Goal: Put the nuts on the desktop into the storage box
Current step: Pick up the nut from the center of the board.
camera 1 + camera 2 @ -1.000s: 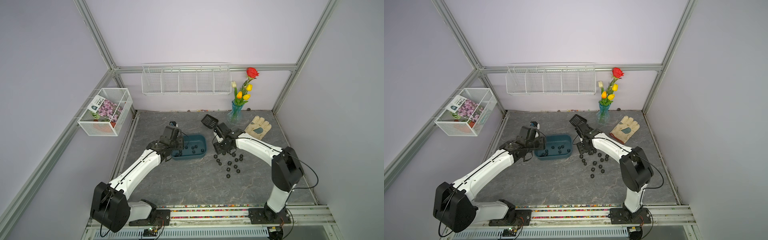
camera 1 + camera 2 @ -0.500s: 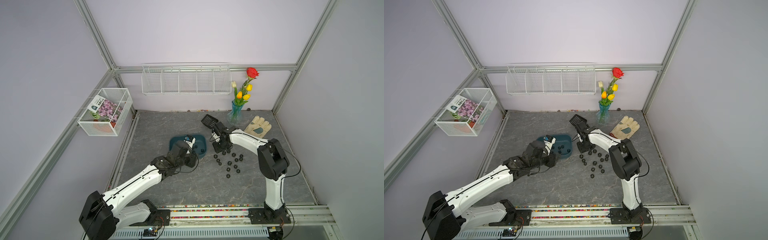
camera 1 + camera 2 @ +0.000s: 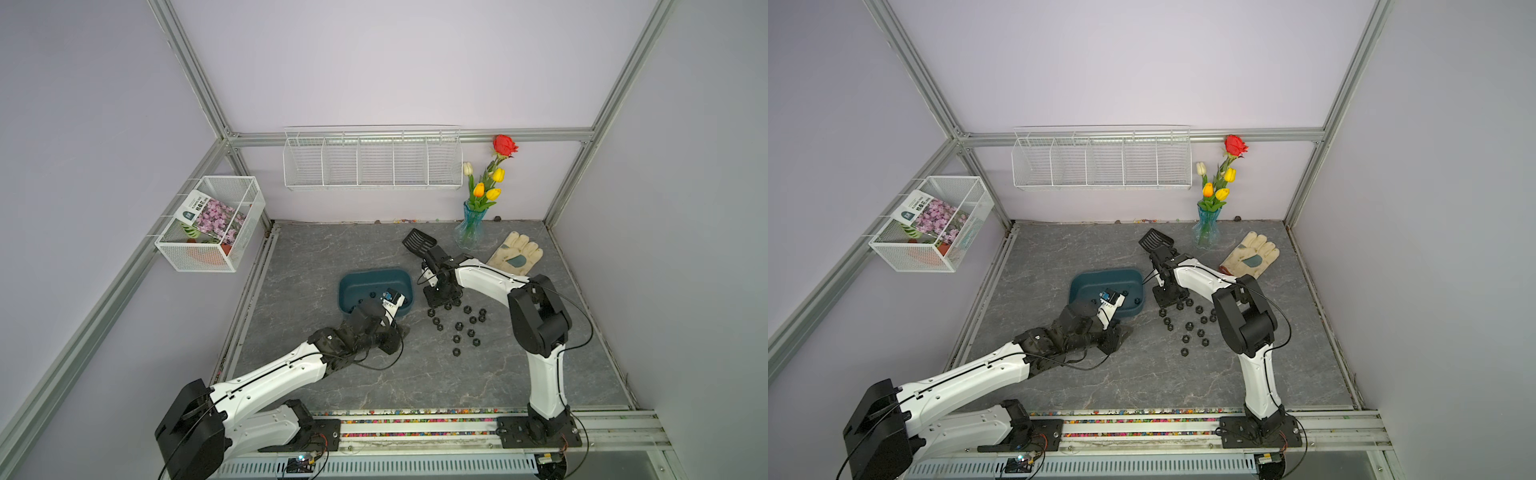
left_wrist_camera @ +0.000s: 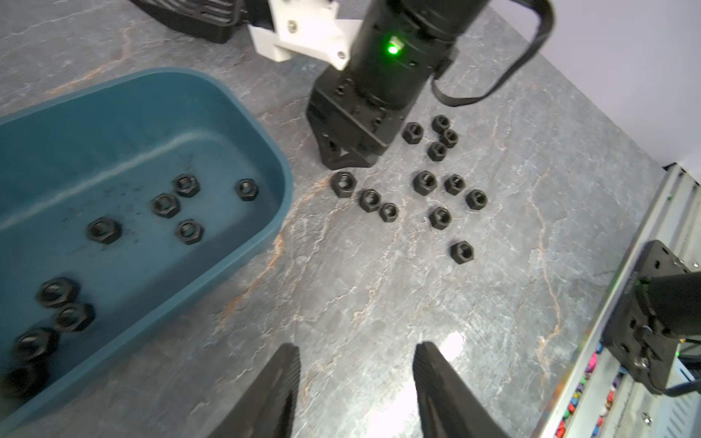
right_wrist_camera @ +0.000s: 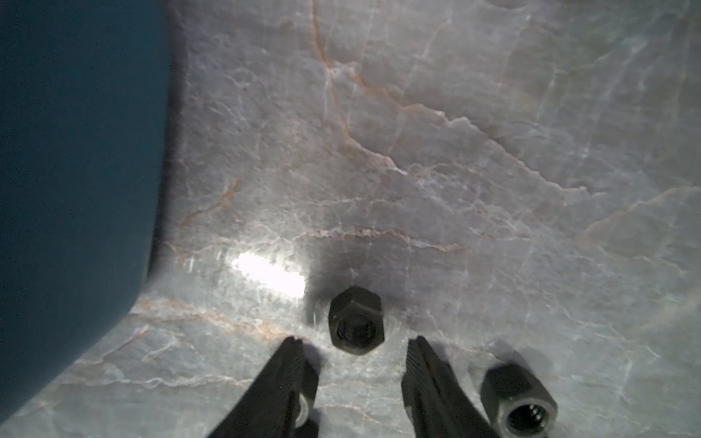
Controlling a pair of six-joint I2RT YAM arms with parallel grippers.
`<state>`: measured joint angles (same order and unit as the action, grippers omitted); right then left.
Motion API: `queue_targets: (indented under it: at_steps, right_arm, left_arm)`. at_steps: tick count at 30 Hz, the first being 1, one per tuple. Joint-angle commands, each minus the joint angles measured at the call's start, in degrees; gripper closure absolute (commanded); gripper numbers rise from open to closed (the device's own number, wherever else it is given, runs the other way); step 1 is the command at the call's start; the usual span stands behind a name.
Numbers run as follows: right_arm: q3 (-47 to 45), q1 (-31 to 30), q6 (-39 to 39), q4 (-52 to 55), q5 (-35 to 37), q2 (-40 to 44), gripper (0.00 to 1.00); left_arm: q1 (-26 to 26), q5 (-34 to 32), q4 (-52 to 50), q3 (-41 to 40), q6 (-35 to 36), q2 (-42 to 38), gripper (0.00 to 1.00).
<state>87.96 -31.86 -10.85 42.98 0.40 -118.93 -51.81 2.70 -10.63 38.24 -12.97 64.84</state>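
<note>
The teal storage box [image 3: 360,279] [image 3: 1096,277] stands mid-desktop with several black nuts [image 4: 166,205] inside. More nuts [image 3: 459,326] [image 3: 1187,326] lie scattered on the grey veined desktop [image 3: 436,386] to its right. My right gripper [image 3: 443,300] [image 3: 1173,300] points down at the far left edge of that cluster. In the right wrist view it [image 5: 354,341] is open, with one nut [image 5: 356,325] just beyond its fingertips and another nut [image 5: 519,398] beside one finger. My left gripper [image 4: 356,350] is open over bare desktop by the box's near right corner [image 3: 400,331].
A black slotted scoop [image 3: 418,241], a blue vase of flowers [image 3: 469,227] and a pale glove [image 3: 515,253] sit at the back right. White wire baskets [image 3: 372,163] [image 3: 211,226] hang on the walls. A metal rail [image 3: 415,420] runs along the front edge.
My left arm swung from the box's left end round to its front, the gripper now over bare desktop. My right gripper's jaws narrowed a little and its elbow drew inward.
</note>
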Motion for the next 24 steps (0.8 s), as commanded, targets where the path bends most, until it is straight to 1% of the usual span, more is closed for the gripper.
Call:
queue_targets:
  at_steps: [1, 4, 8, 18, 20, 24]
  right_arm:
    - [1.4, 0.39, 0.66, 0.81, 0.63, -1.32, 0.51]
    - [1.68, 0.57, 0.68, 0.55, 0.74, -1.9, 0.54]
    - [2.19, 0.66, 0.66, 0.74, 0.26, -2.87, 0.61]
    - [2.21, 0.7, 0.35, 0.27, -0.03, -4.53, 0.63]
    - [2.21, 0.74, 0.33, 0.37, -0.05, -4.63, 0.68]
    - [2.21, 0.74, 0.37, 0.96, -0.4, -4.55, 0.83]
  left_arm:
    - [-1.17, 0.65, 3.91, -1.9, 1.11, 0.97, 0.46]
    - [-1.44, 0.67, 5.33, -2.55, 1.15, 1.92, 0.46]
    - [-1.8, 1.08, 6.14, -2.25, 1.16, 3.48, 0.46]
    - [-2.77, 1.43, 6.77, -1.24, 1.57, 5.86, 0.46]
    - [-2.85, 1.43, 6.86, -1.24, 1.57, 5.91, 0.46]
    - [-2.94, 1.52, 6.94, -1.15, 1.47, 6.36, 0.46]
